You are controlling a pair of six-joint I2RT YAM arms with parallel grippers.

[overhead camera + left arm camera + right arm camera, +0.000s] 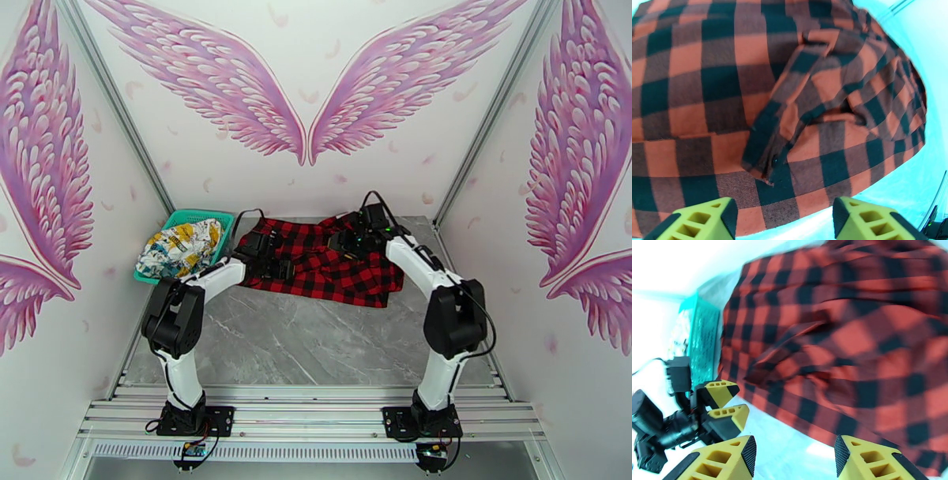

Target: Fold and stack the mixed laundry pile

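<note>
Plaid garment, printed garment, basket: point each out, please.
Plaid garment [332, 264]: top view, middle of the spread cloth.
Printed garment [182, 246]: top view, middle of the bundle.
Basket [199, 213]: top view, far rim.

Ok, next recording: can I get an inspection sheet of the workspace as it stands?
Surface: grey marble-look table, no spills seen.
Job's things: red-and-black plaid garment lies rumpled on the table's far half; white cartoon-print garment sits in the teal mesh basket, far left.
Clutter: nothing seen.
Grippers: left gripper and right gripper open over the plaid garment, holding nothing.
Cables: black cables arch off both wrists.
Surroundings: white walls with pink wing murals.
</note>
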